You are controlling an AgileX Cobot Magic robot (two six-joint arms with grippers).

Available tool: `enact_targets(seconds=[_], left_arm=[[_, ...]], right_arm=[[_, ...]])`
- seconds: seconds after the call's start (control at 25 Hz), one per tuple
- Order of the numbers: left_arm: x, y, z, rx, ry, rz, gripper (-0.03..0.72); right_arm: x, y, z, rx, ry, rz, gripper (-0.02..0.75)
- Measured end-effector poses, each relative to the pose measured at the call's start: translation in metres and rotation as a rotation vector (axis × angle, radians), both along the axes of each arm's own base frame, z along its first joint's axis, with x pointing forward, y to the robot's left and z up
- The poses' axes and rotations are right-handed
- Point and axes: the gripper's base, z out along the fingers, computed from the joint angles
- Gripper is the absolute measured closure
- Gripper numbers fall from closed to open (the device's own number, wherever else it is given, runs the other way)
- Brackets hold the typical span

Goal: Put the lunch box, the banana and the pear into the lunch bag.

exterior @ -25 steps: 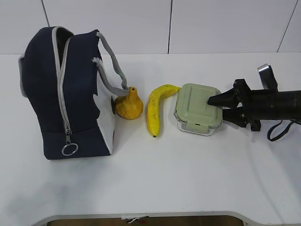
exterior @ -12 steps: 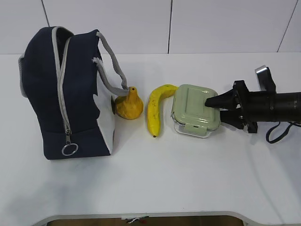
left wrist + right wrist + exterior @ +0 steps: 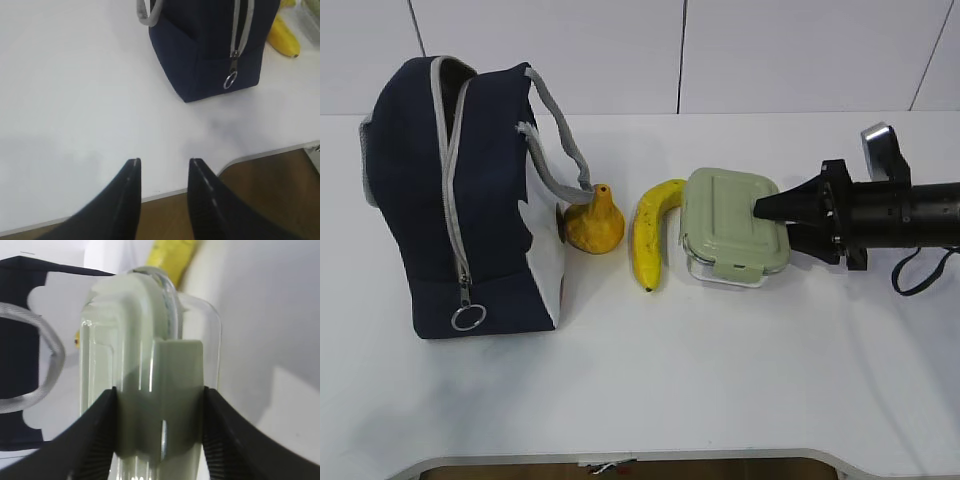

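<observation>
Fingers of your right gripper [image 3: 772,222] sit clamped on the right edge of the lunch box [image 3: 732,228] — one above the pale green lid, one below the clear base, as the right wrist view shows with a dark pad [image 3: 95,440] pressed on each side of the lid clip. The box looks tipped, its gripped side higher than the far side, though from the exterior view you cannot be sure whether its left edge touches the table [image 3: 720,380].

Just left of the box lies the banana [image 3: 652,232], its stem end close against the lid's upper left corner and its dark tip pointing toward the table's front edge. Beside the banana stands the pear [image 3: 595,222], neck up, close against the white side panel of the lunch bag [image 3: 450,200]. Banana and pear both lie between your held box and the bag.

The bag stands upright at the left, navy, its grey zipper running down the front to a ring pull [image 3: 467,318] near the base; a grey strap handle [image 3: 558,130] arcs down toward the pear.

Your left gripper [image 3: 162,167] hangs over the near table edge, well apart from the bag, its jaws parted with nothing between them — only bare white tabletop.
</observation>
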Motion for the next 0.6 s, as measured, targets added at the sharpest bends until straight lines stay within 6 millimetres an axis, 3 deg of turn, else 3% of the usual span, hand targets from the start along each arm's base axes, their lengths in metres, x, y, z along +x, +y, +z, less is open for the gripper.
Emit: enact_targets(seconds=[0.28,0.6], left_arm=[[0.023,-0.006,0.037,-0.069,0.021,-0.032,0.444],[0.088,-0.018,0.086,-0.197,0.173,-0.084,0.428]], right_arm=[[-0.007,0.002,0.053,-0.021,-0.143,0.021,0.347],[-0.021,0.005,0.099,-0.057,-0.238,0.055,0.348]])
